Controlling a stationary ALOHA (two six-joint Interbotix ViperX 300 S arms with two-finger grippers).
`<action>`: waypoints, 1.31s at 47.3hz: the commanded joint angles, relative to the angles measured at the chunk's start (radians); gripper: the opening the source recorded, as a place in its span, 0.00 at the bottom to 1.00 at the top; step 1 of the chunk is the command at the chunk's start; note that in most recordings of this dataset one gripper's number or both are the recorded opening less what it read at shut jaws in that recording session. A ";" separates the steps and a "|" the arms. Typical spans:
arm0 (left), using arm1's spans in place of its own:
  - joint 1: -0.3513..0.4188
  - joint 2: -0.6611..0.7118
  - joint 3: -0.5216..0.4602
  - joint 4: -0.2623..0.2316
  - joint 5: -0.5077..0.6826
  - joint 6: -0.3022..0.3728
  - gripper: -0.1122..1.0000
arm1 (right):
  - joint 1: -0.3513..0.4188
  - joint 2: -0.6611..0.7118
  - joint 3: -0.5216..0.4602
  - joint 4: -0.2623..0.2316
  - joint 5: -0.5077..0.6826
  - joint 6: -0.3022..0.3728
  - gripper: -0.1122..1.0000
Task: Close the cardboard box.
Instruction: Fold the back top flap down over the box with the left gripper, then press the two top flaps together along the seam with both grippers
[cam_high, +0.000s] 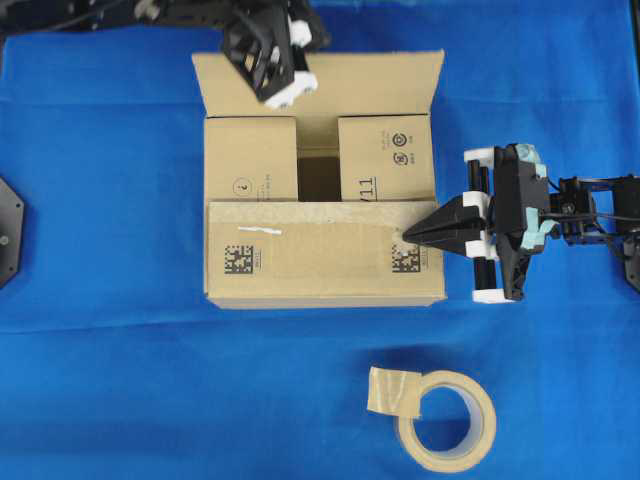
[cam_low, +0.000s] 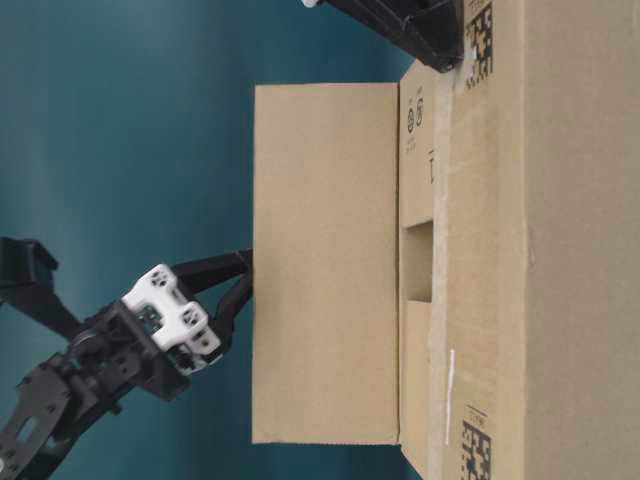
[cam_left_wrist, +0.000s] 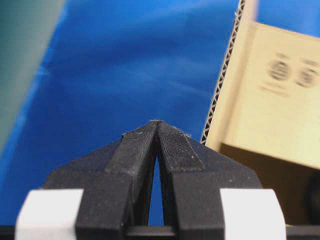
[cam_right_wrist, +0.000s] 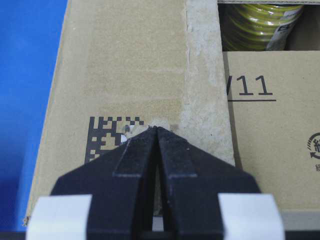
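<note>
The cardboard box (cam_high: 325, 180) sits mid-table. Its near flap (cam_high: 320, 250), with black square codes, lies folded down. The two side flaps (cam_high: 250, 158) are folded in, leaving a gap between them. The far flap (cam_low: 325, 260) still stands up. My left gripper (cam_low: 246, 270) is shut and empty, its tips against the far flap's outer face; the left wrist view shows the left gripper (cam_left_wrist: 156, 122) beside the flap's corrugated edge (cam_left_wrist: 222, 85). My right gripper (cam_high: 408, 233) is shut, tips pressing on the near flap's right end beside a code (cam_right_wrist: 107, 137).
A beige tape roll (cam_high: 445, 420) lies on the blue cloth (cam_high: 100, 350) in front of the box, to the right. A yellow-green object (cam_right_wrist: 260, 22) shows inside the box through the gap. A black mount (cam_high: 8, 235) sits at the left table edge.
</note>
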 joint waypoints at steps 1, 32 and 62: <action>-0.038 -0.049 0.008 -0.005 0.000 -0.006 0.10 | 0.002 -0.003 -0.017 -0.002 -0.009 -0.002 0.11; -0.247 -0.124 0.304 -0.006 -0.235 -0.129 0.10 | -0.021 -0.003 -0.018 -0.003 -0.023 -0.005 0.11; -0.278 -0.094 0.431 -0.008 -0.400 -0.235 0.10 | -0.072 -0.003 -0.018 -0.005 -0.023 -0.008 0.11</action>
